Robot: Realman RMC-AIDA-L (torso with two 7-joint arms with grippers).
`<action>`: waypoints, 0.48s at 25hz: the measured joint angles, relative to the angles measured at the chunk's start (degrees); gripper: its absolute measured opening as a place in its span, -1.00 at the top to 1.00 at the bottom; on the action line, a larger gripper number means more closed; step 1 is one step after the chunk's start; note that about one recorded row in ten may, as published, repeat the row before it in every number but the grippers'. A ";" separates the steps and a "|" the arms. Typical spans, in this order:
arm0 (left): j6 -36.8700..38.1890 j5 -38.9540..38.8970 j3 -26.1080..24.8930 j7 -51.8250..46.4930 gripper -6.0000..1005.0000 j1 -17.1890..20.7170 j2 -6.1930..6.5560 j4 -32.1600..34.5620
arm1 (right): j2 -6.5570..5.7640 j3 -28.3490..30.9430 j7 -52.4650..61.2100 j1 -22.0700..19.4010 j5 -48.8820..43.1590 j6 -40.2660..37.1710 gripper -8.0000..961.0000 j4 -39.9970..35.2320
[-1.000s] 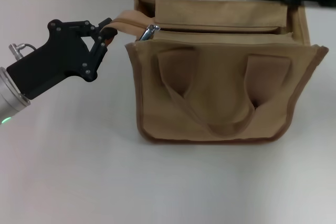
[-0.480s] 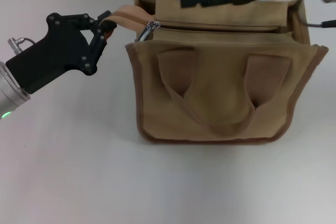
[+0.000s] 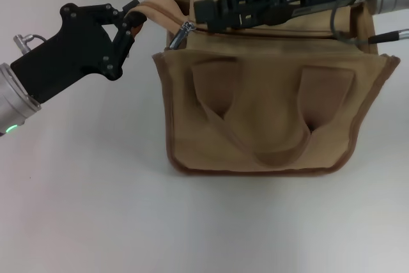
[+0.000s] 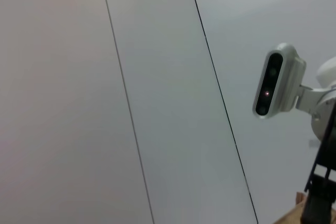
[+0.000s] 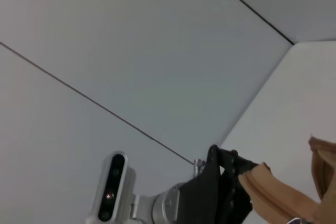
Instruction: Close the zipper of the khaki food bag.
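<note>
The khaki food bag [image 3: 268, 113] stands upright on the table, its one looped handle hanging down the front. The zipper [image 3: 275, 32] runs along its top, with the silver slider and pull tab [image 3: 181, 35] at the left end. My left gripper [image 3: 133, 22] is shut on the loose khaki tape end [image 3: 156, 16] left of the bag and holds it bowed upward; the right wrist view shows this grip too [image 5: 239, 179]. My right gripper [image 3: 203, 12] reaches in from the upper right over the bag's top, its tip just right of and above the slider.
The white table [image 3: 96, 202] extends left of and in front of the bag. A grey wall runs behind the table's far edge. The other arm's wrist camera shows in the left wrist view [image 4: 275, 85] and the right wrist view [image 5: 110, 195].
My right arm has swept leftward and down over the bag's top, from the far right to just beside the slider. My left gripper has kept its hold on the tape end, shifting slightly up.
</note>
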 joint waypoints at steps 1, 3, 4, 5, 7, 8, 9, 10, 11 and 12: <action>0.03 0.00 0.06 -0.12 0.96 -0.11 0.00 0.04 | 0.10 -0.35 0.10 0.04 -0.05 0.18 -0.58 0.00; 0.06 0.00 0.15 -0.61 0.96 -0.36 0.00 0.19 | 0.29 -0.94 0.33 0.09 -0.10 0.46 -0.58 0.00; 0.06 0.00 0.17 -0.96 0.96 -0.47 0.00 0.26 | 0.37 -1.18 0.42 0.09 -0.11 0.52 -0.58 0.00; 0.07 0.00 0.18 -1.28 0.96 -0.56 0.00 0.32 | 0.46 -1.37 0.49 0.09 -0.12 0.61 -0.58 0.00; 0.10 -0.01 0.18 -1.92 0.96 -0.73 0.00 0.47 | 0.75 -1.71 0.66 0.10 -0.13 0.78 -0.58 0.00; 0.12 0.00 0.18 -2.07 0.96 -0.77 -0.01 0.50 | 0.90 -1.90 0.79 0.11 -0.13 0.89 -0.58 0.00; 0.15 -0.01 0.18 -2.29 0.96 -0.87 -0.02 0.54 | 0.94 -2.08 0.94 0.12 -0.13 1.03 -0.58 0.00; 0.22 0.00 0.18 -2.60 0.96 -0.98 -0.05 0.61 | 0.99 -2.37 1.18 0.12 -0.13 1.24 -0.58 -0.01; 0.29 0.00 0.21 -2.88 0.96 -1.09 -0.07 0.73 | 1.05 -2.77 1.41 0.13 -0.13 1.49 -0.58 -0.02; 0.38 0.00 0.24 -3.25 0.96 -1.18 -0.09 0.94 | 1.06 -3.12 1.65 0.13 -0.13 1.79 -0.58 -0.03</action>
